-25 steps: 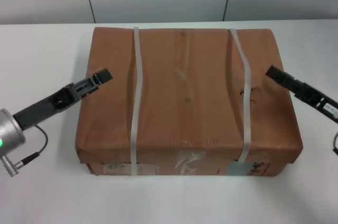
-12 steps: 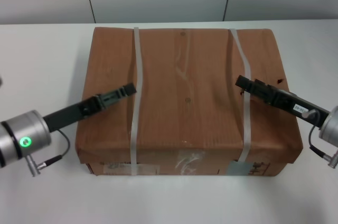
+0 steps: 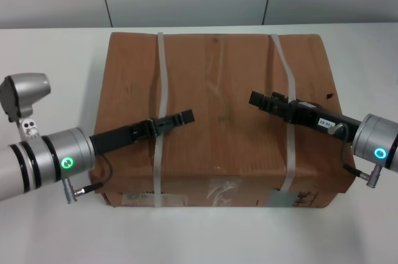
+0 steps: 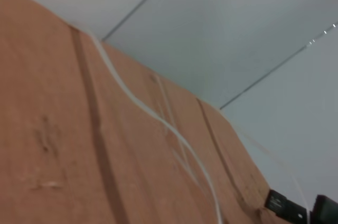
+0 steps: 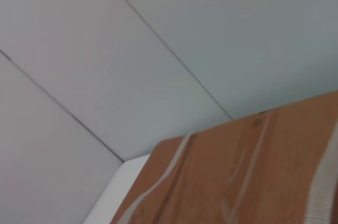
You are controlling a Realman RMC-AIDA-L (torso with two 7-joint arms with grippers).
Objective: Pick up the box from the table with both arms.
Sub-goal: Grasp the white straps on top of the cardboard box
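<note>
Your large flat brown cardboard box (image 3: 217,114) sits mid-bench on the plain white bench (image 3: 50,71). Both black hands hang over its dented top, left hand (image 3: 185,116) and right hand (image 3: 255,98) pointing inward; whether either is open you cannot tell, and neither holds anything. Two whitish plastic straps (image 3: 159,121) cross beneath them.

I see the large flat brown cardboard box (image 3: 221,114) lying flat on the plain white table (image 3: 50,71), its dented top up. Two whitish plastic straps (image 3: 159,121) cross it; a greyish label, possibly printed, marks its near side.
</note>
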